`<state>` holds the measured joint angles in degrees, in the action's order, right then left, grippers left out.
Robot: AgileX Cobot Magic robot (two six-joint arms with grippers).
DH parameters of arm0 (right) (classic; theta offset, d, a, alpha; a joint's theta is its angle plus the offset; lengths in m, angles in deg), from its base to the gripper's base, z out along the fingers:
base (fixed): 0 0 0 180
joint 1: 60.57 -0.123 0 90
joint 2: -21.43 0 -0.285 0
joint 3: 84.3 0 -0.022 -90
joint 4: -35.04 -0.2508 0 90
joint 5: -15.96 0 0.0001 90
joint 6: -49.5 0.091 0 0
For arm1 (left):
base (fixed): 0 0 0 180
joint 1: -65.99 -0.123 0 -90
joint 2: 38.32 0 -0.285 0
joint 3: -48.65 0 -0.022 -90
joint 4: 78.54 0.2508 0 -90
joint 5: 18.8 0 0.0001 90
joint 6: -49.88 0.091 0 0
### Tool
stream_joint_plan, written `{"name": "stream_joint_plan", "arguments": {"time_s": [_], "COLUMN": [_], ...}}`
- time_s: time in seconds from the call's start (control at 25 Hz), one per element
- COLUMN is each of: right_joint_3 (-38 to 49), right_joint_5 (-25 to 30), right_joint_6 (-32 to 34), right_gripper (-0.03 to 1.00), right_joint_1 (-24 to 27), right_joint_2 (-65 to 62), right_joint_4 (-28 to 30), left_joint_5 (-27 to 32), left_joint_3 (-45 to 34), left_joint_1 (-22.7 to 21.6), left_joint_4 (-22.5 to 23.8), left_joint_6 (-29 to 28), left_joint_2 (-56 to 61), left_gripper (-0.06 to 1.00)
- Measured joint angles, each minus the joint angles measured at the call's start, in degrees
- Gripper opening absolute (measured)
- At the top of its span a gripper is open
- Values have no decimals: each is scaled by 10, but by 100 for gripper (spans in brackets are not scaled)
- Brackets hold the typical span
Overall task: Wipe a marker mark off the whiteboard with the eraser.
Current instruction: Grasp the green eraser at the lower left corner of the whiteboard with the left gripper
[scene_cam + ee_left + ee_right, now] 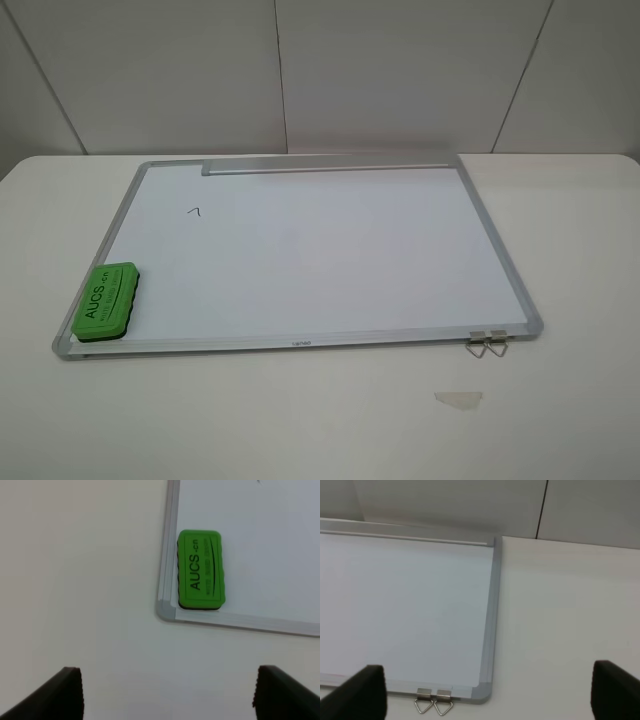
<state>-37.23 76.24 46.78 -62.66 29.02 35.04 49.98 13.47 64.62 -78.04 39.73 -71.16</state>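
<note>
The whiteboard (330, 265) lies flat on the table, with its silver tray strip (330, 165) along the far edge. The marker mark (196, 211), a tiny black "7", sits in the board's far left part. On the near left corner of the board rests the green eraser (105, 300), its lettering facing up. Neither arm shows in the exterior high view. The left wrist view has my left gripper (167, 695) open above the bare table, short of the eraser (201, 570). My right gripper (490, 692) is open near the board's right corner (482, 692), holding nothing.
Two metal clips (487, 342) hang off the board's near right edge and also show as clips (434, 701) in the right wrist view. A pale scrap of tape (458, 399) lies on the white table (300, 420) in front of them. A grey panelled wall stands behind.
</note>
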Motion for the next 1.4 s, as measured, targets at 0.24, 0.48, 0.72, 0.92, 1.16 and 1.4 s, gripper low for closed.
{"name": "stream_joint_plan", "arguments": {"time_s": [0.24, 0.48, 0.72, 0.92, 1.16, 1.4], "right_joint_3": [0, 0, 0, 0, 0, 0], "right_joint_5": [0, 0, 0, 0, 0, 0], "right_joint_6": [0, 0, 0, 0, 0, 0], "right_gripper": [82, 82, 82, 82, 82, 82], "right_joint_1": [0, 0, 0, 0, 0, 0], "right_joint_2": [0, 0, 0, 0, 0, 0], "right_joint_4": [0, 0, 0, 0, 0, 0], "left_joint_5": [-4, -71, -154, -231, -300, -361], "left_joint_3": [14, 14, 14, 14, 14, 14], "left_joint_1": [0, 0, 0, 0, 0, 0], "left_joint_4": [-16, -41, -57, -64, -88, -156], "left_joint_6": [-22, -24, -24, -24, -8, 54], "left_joint_2": [-145, -303, -425, -520, -608, -691], "left_gripper": [71, 71, 71, 71, 71, 71]}}
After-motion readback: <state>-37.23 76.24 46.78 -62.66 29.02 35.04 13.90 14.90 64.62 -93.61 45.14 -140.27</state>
